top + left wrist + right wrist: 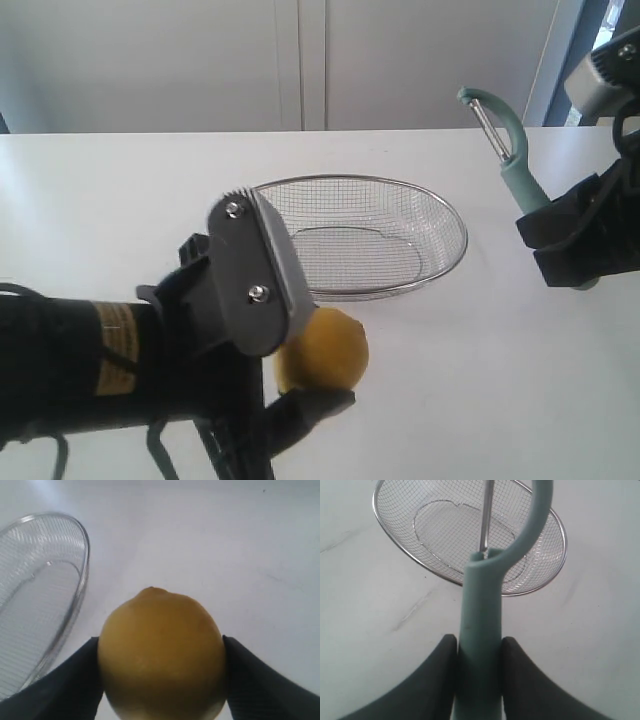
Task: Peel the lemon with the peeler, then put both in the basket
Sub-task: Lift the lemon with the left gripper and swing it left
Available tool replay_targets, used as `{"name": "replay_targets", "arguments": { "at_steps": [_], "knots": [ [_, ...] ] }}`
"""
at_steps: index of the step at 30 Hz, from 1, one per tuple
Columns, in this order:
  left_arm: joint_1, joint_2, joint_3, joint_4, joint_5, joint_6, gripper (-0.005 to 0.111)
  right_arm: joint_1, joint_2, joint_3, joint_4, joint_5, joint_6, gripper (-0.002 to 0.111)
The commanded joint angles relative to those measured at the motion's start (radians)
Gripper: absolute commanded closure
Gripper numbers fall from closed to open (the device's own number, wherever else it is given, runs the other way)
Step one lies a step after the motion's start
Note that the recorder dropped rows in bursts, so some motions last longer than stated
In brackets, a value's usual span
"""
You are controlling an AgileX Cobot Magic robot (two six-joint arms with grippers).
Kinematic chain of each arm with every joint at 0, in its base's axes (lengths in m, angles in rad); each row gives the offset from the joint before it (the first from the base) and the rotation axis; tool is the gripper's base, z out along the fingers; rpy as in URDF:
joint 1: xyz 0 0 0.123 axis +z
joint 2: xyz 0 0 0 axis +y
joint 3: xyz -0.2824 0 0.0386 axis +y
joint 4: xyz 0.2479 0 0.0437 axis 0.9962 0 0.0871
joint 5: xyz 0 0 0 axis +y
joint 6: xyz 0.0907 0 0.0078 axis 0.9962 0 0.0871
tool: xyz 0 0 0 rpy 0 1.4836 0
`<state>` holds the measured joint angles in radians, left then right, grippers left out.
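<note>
Exterior view showed a wide, shallow oval basket of silver wire mesh [352,179] sitting on a white table [100,200], with nothing visible inside it. Near the basket's front rim, the black left gripper [305,352] was clamped on a small, bright yellow, roundish lemon [161,655], one finger against each side. In the left wrist view the lemon's nubby tip pointed away from the camera, and the basket's rim lay just beside the fruit without touching it. The lemon hung clear of the tabletop. On the other side of the basket, the black right gripper [479,670] was closed narrowly on the lower handle of a slim peeler with a pale teal-green plastic handle [522,178]. The peeler stood nearly upright above the table, leaning slightly, its curved head and narrow metal blade uppermost. It was well apart from the lemon.
</note>
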<state>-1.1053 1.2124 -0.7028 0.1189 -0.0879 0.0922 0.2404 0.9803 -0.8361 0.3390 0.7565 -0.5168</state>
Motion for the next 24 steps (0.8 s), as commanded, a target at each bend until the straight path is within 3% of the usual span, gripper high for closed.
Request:
{"name": "replay_targets", "arguments": {
  "at_steps": [1, 7, 24],
  "knots": [
    [0.063, -0.095, 0.017, 0.002, -0.085, 0.008, 0.107, -0.007, -0.007, 0.0, 0.009, -0.003, -0.001, 0.108],
    [0.153, -0.146, 0.017, 0.002, -0.11, -0.069, 0.107, -0.007, -0.007, 0.0, 0.009, -0.003, -0.001, 0.108],
    [0.174, -0.181, 0.017, 0.002, -0.124, -0.058, 0.107, -0.007, -0.007, 0.0, 0.009, -0.003, -0.001, 0.108]
  ]
}}
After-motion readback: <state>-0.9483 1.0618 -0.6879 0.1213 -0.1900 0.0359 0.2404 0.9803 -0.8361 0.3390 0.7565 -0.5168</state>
